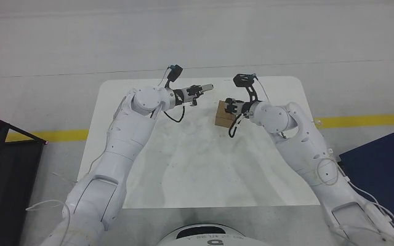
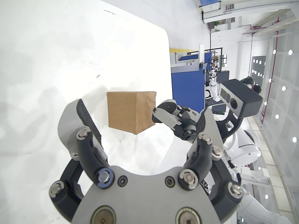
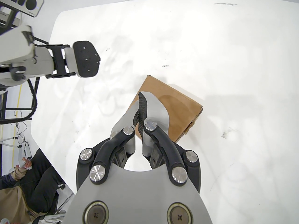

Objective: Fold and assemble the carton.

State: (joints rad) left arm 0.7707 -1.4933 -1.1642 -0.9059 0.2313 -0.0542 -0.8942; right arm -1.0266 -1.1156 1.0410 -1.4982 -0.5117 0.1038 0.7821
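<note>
A small brown carton (image 1: 223, 114) stands closed as a box on the white table (image 1: 184, 172), toward the far right. My right gripper (image 1: 233, 106) is shut with its pads pressed together and nothing between them. Its tips (image 3: 141, 104) rest against the carton (image 3: 177, 108) at one upper edge. In the left wrist view the carton (image 2: 130, 111) sits a short way beyond my left gripper (image 2: 143, 110), which is open and holds nothing. My left gripper (image 1: 203, 89) hovers just left of the carton, apart from it. The right gripper (image 2: 163, 115) touches the carton's right side.
The table's far edge runs close behind the carton. A black frame (image 1: 12, 160) stands off the table's left side and a blue panel (image 1: 369, 163) off its right. The table's near and middle parts are bare white surface with a few scuff marks.
</note>
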